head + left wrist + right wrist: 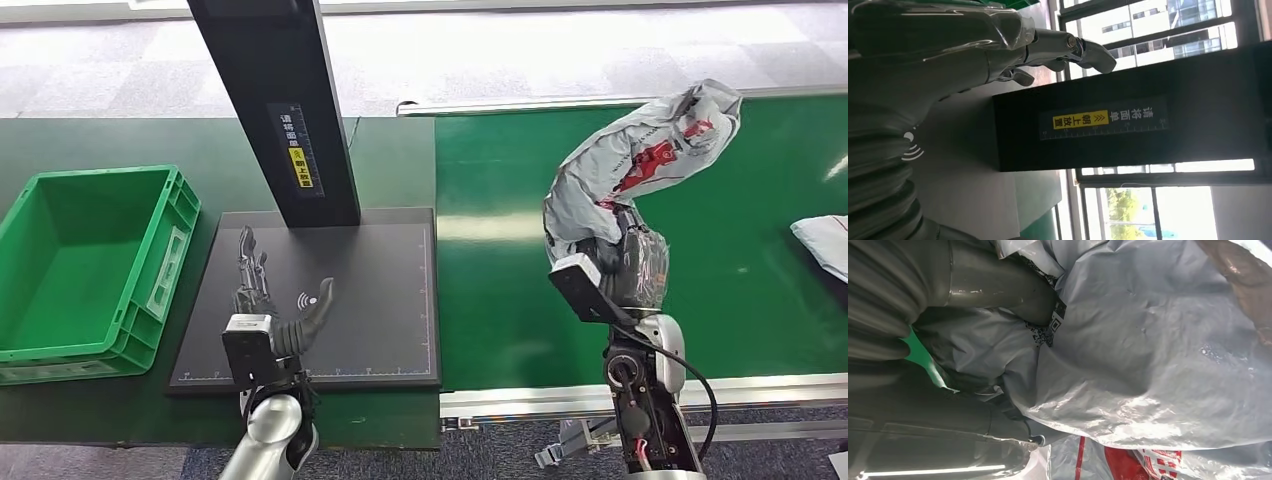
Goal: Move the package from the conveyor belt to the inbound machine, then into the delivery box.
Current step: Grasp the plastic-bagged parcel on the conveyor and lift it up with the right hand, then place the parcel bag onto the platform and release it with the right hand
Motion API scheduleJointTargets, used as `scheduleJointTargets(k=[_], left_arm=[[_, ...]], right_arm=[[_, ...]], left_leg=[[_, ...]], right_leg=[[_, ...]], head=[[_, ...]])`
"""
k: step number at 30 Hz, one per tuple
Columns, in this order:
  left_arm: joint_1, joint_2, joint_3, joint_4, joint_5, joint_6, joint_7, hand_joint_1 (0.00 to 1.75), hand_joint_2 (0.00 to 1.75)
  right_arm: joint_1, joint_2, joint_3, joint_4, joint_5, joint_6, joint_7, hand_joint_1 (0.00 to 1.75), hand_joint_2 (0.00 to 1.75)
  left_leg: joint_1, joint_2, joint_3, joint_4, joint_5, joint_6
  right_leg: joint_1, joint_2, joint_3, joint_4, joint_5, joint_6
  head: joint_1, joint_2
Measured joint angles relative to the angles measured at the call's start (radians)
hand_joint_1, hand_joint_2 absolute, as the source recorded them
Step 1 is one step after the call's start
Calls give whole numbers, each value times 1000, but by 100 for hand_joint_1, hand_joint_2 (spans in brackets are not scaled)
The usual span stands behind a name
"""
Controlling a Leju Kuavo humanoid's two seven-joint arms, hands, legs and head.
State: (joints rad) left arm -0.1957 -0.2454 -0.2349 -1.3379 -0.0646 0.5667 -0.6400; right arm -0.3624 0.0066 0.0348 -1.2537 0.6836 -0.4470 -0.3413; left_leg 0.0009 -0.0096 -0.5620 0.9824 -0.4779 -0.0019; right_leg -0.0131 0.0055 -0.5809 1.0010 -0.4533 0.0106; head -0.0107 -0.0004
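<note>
— Where is the crumpled grey plastic mailer package with red print?

— In the right hand, fingers wrapped around its lower end, lifted above the green conveyor belt; the rest of the bag rises up and away from the hand.

— And the left hand?

— Holding nothing, fingers stretched out and apart, over the flat black scanning plate of the inbound machine. The machine's black upright column stands just beyond its fingertips; the green plastic delivery crate sits off to its left.
</note>
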Motion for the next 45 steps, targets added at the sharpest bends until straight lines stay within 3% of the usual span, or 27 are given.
scheduleJointTargets(k=[7,14,21,45], left_arm=[[1,-8,24,-59,112,29,-55,0,175],[3,-16,51,-123,137,47,-58,0,175],[-1,-27,79,-143,155,53,-58,0,175],[6,-31,99,-169,154,53,-58,0,175]], right_arm=[[-66,-39,237,51,240,277,-3,175,175],[-182,-77,423,191,301,362,-31,175,175],[-383,-55,662,396,322,441,-59,175,175],[-474,-41,833,506,367,412,-81,175,175]], left_leg=[[1,0,0,0,0,0],[1,1,-1,0,1,0],[1,0,-2,0,1,0],[1,0,-3,0,1,-1]], right_leg=[[1,0,0,0,0,0],[0,1,-1,0,1,0],[1,0,-2,0,1,-1],[1,0,-3,0,1,-1]], head=[[0,0],[0,0],[0,0],[0,0]])
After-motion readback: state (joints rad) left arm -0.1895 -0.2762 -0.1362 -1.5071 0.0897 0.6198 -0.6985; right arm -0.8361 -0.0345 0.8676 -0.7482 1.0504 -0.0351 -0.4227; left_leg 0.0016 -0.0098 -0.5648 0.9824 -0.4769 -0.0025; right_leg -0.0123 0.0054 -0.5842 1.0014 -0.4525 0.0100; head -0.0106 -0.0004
